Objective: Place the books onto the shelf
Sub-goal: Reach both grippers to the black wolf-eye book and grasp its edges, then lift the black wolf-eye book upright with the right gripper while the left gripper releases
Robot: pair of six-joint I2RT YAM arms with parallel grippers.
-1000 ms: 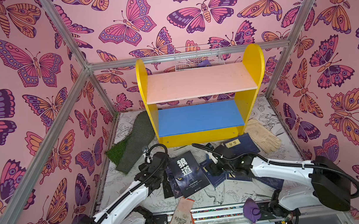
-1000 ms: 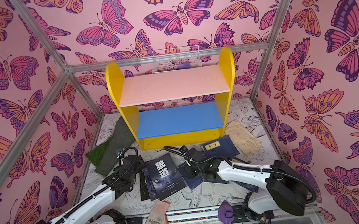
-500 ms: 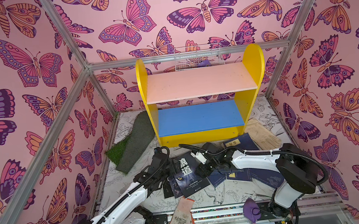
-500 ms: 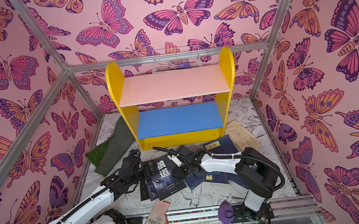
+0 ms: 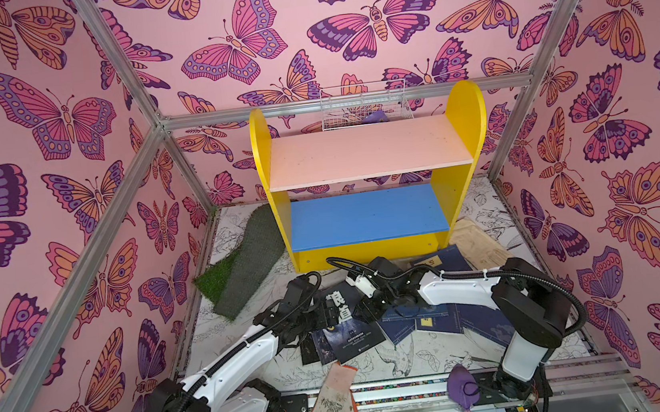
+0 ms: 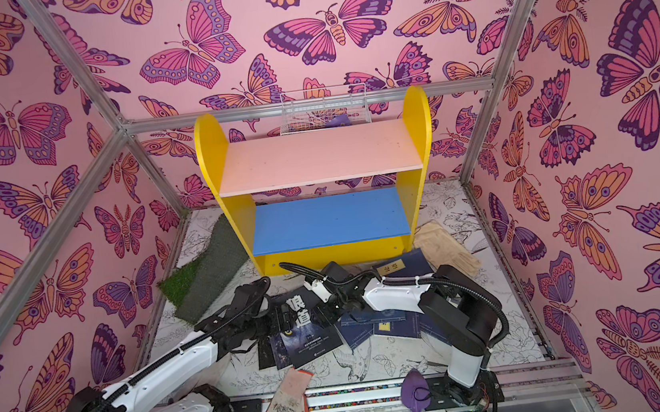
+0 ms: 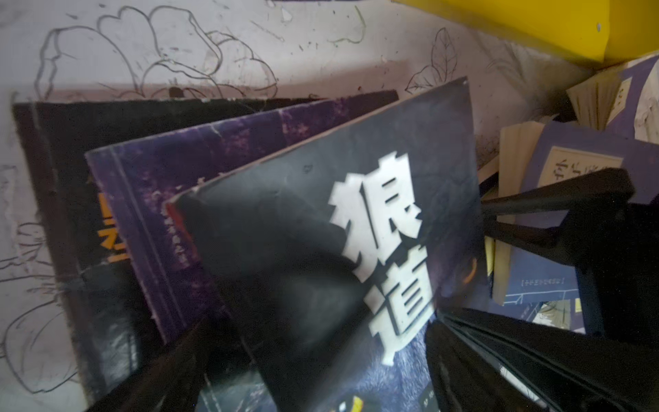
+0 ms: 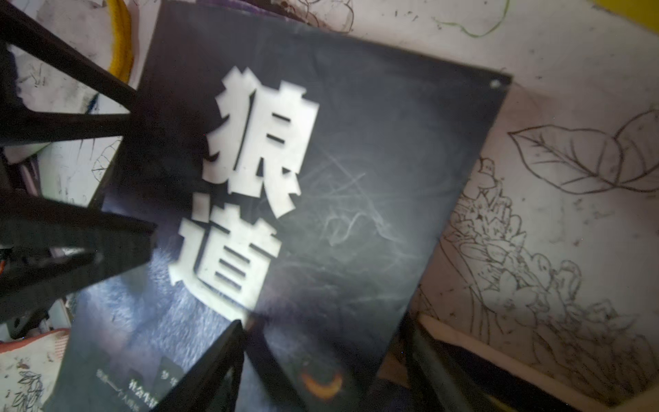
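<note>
The shelf (image 5: 364, 153) is standing empty at the back, while the books (image 5: 428, 322) are lying scattered on the floor before it. Both arms are converging on the top book (image 5: 348, 332), probably to lift it together. The left gripper (image 7: 317, 331) is gaping wide across one edge. The right gripper (image 8: 324, 328), having swung over from the pile's right a second ago, is narrowing around the opposite edge.

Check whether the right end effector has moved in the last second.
Yes. Judged against the yellow shelf, the right end effector has moved left, from the navy books to the right edge of the dark white-titled book.
</note>
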